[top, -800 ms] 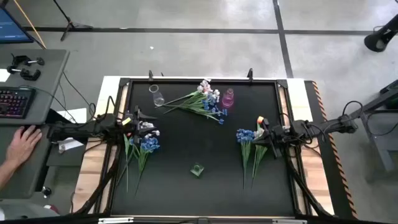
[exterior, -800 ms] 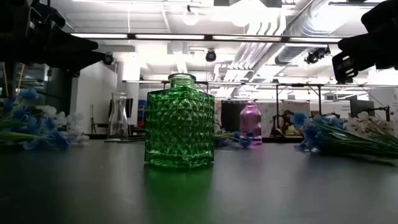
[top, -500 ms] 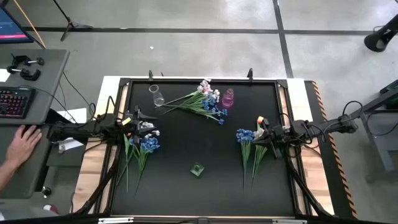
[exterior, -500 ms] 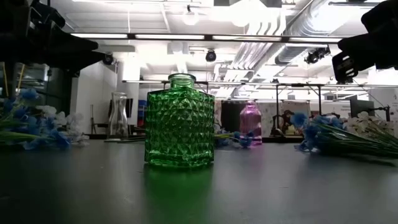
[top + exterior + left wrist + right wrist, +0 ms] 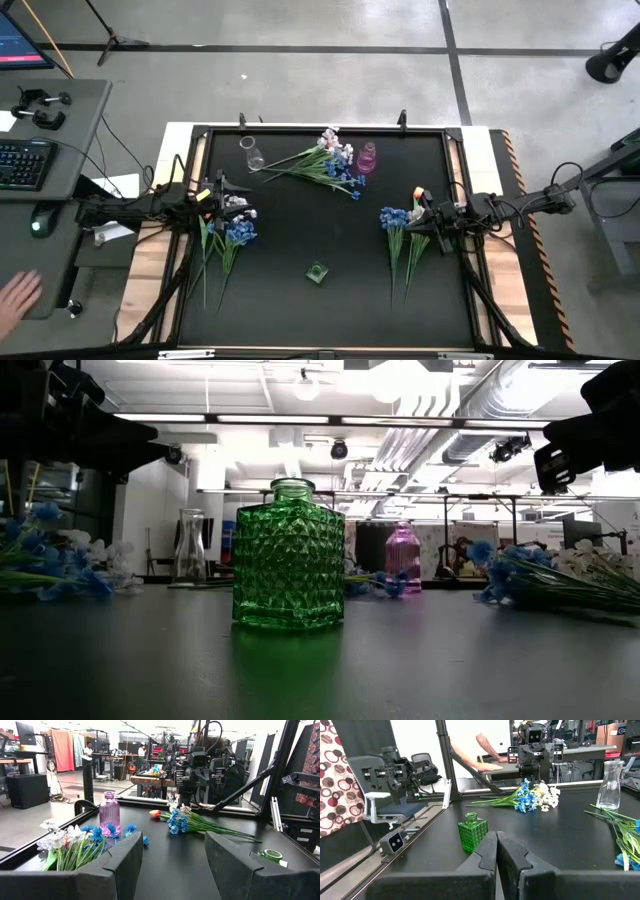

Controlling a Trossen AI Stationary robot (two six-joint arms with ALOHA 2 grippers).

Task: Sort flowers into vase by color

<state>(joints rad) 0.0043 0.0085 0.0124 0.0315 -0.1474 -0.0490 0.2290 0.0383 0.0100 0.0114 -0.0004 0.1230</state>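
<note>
Three flower bundles lie flat on the black table. A blue and white bundle (image 5: 232, 232) lies under my left gripper (image 5: 238, 202), which hovers open (image 5: 172, 851) above it. A blue bundle with an orange tulip (image 5: 400, 222) lies beside my right gripper (image 5: 415, 213), which is shut (image 5: 496, 840) and raised off the table. A third bundle of white, pink and blue blossoms (image 5: 325, 160) lies at the far side between a clear vase (image 5: 251, 155) and a pink vase (image 5: 367, 157). A green vase (image 5: 317, 272) stands toward the near edge (image 5: 289, 555).
Bare black tabletop lies in the middle, between the two arms and around the green vase. A raised frame (image 5: 320, 130) borders the table. A desk with a keyboard (image 5: 22, 162) stands beyond the left side, with a person's hand (image 5: 15, 300) near it.
Both arms and all flowers have kept still. The person's hand beside the desk on the left has drawn back from the keyboard toward the near side.
</note>
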